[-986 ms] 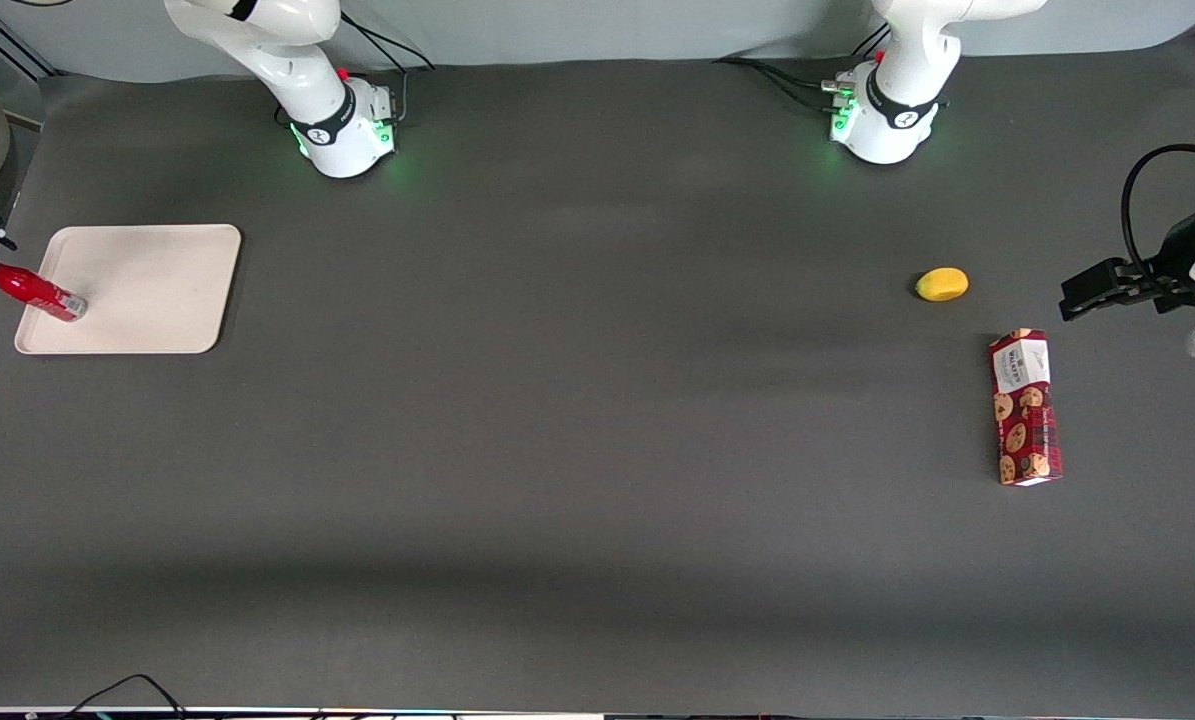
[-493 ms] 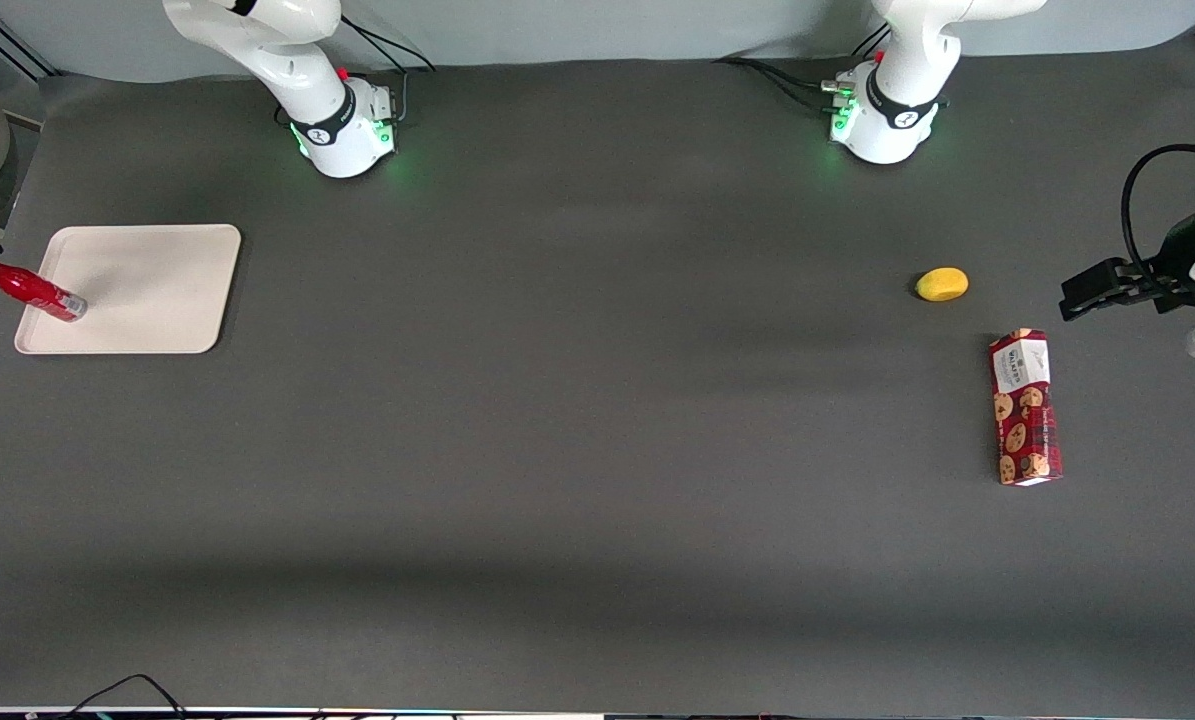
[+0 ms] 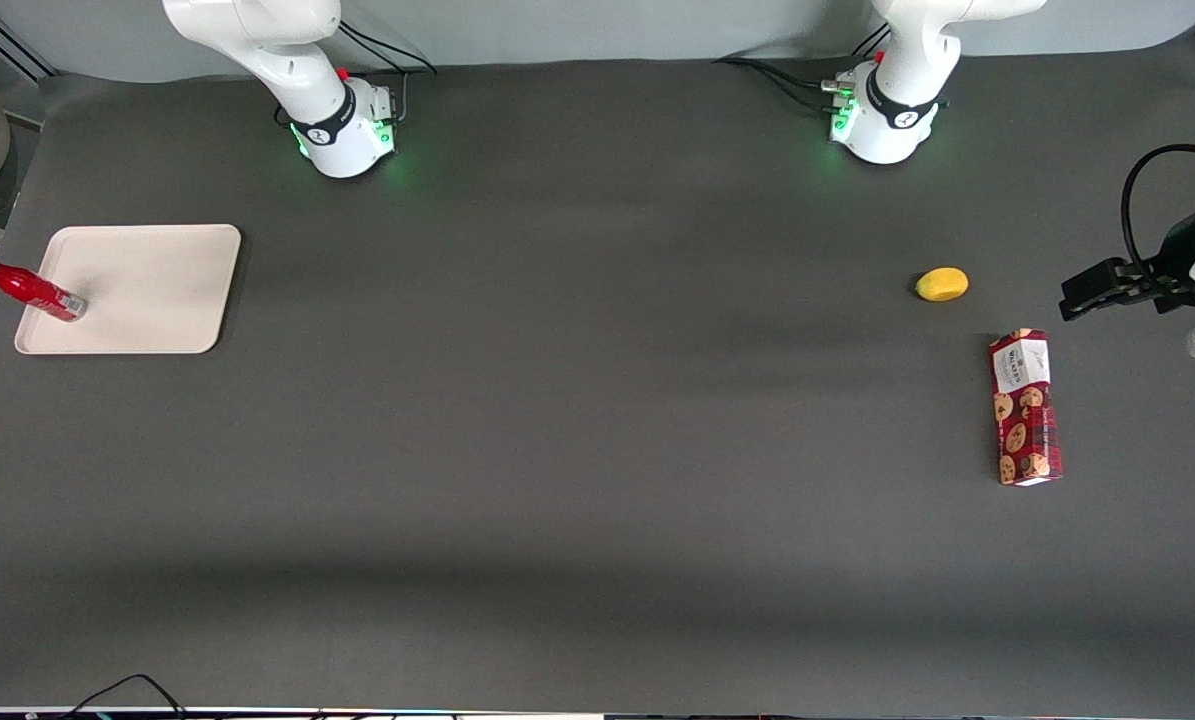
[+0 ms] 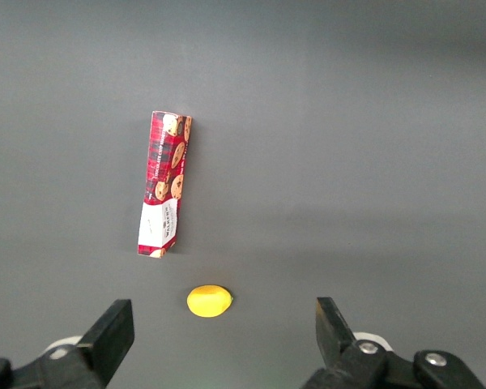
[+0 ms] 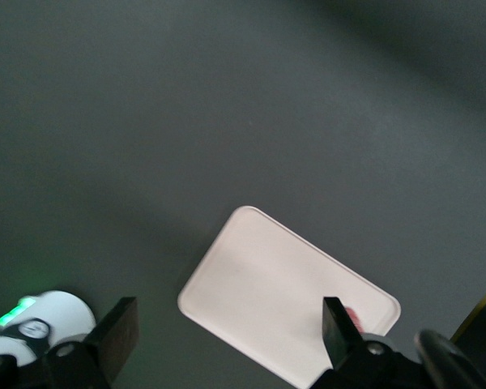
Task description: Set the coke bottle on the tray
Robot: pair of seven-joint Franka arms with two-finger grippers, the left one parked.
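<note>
The coke bottle (image 3: 27, 288) is slim and bright red. It stands free on the tray (image 3: 147, 290), near the tray's edge at the working arm's end of the table. The tray is flat and cream-beige. My right gripper (image 5: 227, 344) is open and empty, high above the tray (image 5: 267, 275), with its two black fingers wide apart. In the right wrist view only a small red bit of the bottle (image 5: 351, 314) shows beside one finger. The gripper is out of the front view.
A yellow lemon-like object (image 3: 942, 284) and a red cookie box (image 3: 1025, 407) lie on the dark mat toward the parked arm's end of the table. The working arm's white base (image 3: 342, 135) stands farther from the front camera than the tray.
The gripper, which was at the bottle's cap a second ago, has drawn away and left the front view. The bottle stays standing on the tray.
</note>
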